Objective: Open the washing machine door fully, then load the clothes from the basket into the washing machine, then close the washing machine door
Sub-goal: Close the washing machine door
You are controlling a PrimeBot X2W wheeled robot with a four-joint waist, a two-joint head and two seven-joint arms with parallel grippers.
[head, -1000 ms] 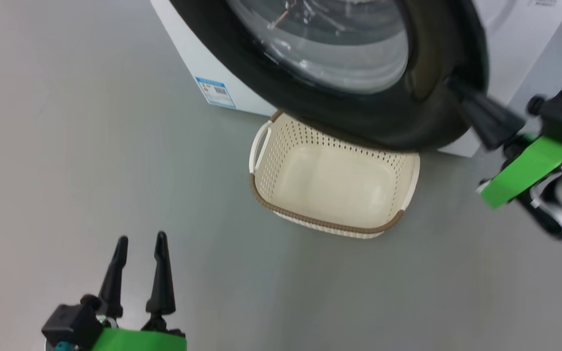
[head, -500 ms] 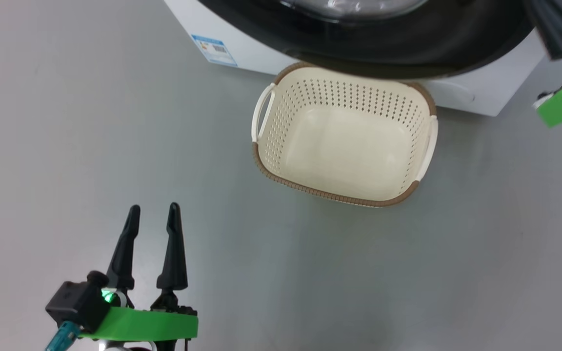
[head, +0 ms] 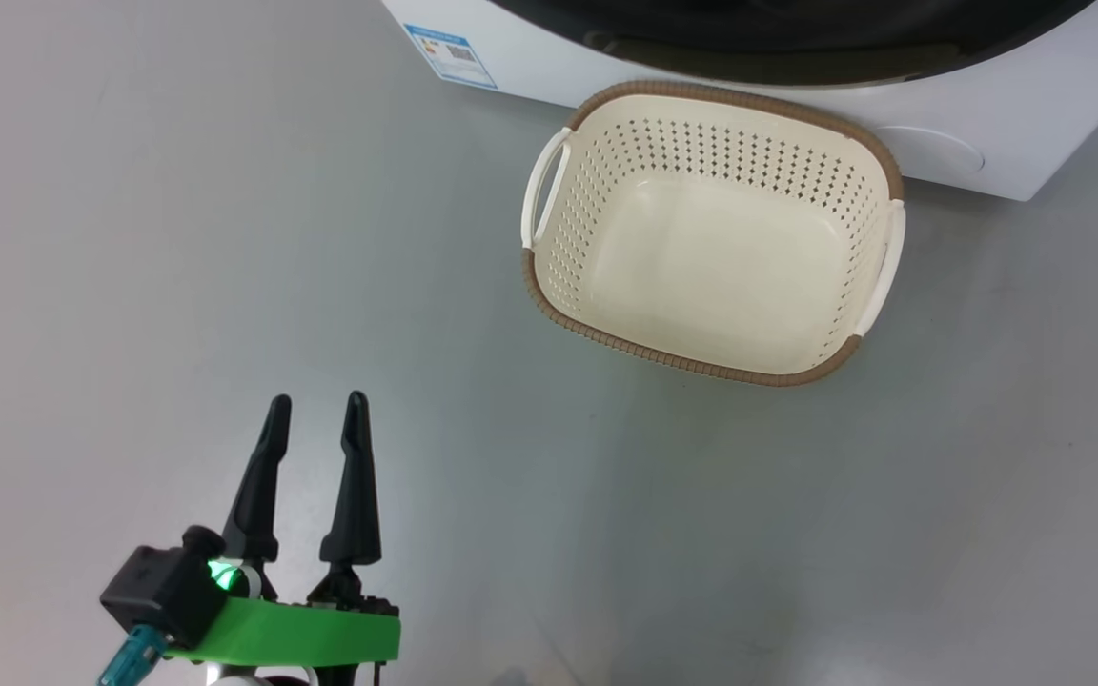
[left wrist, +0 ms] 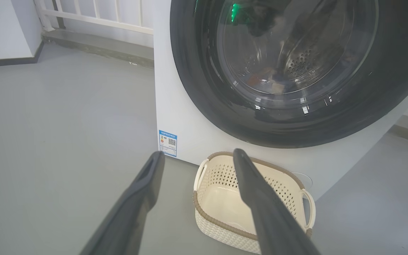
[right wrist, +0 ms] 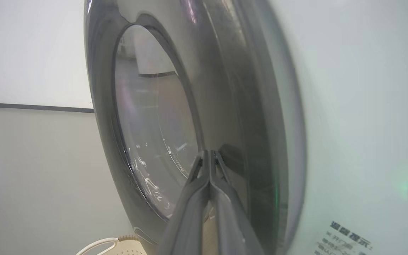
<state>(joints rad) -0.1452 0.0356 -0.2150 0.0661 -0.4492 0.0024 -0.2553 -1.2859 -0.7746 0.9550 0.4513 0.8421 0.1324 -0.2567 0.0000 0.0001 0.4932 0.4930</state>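
**Basket bare inside, door flat on machine, right fingers pinched together at door rim**

Nearest, lower left of head view: left gripper [head: 317, 398]. Two long dark fingers apart, nothing between them. Pointing up that view toward the machine, over smooth grey floor [head: 130, 286]. Well apart from the basket, nearer and off to its left.

Next out: small rectangular cream plastic basket with perforated sides and brown woven-look rim [head: 692, 365]. Upright on the floor, mouth up. Inside, just its own bare cream bottom. Long axis left to right across head view, roughly parallel to the machine front. Pale loop handles [head: 546, 191] on the two short ends, one left, one right. Far long side just beside the machine base; touching or not, cannot tell.

Behind it: big white front-loading washing machine [head: 949, 152]. Small blue label sticker [head: 451, 54] low on its front, near the left corner.

On that front: large round door with wide glossy black rim and bulging clear glass window [left wrist: 204, 88]. Flat against the machine front in left wrist view, glass facing out over the basket. Through the glass: perforated steel drum [left wrist: 303, 63], with a small dim orange-brown patch [left wrist: 260, 76] low in it, too murky to name.

At the door: right gripper [right wrist: 209, 153]. Fingers pressed together, gripping nothing. Tips at the black rim beside a dark recess [right wrist: 233, 156]; contact cannot be told.

Farthest: white railing [left wrist: 94, 14] along the wall left of the machine.
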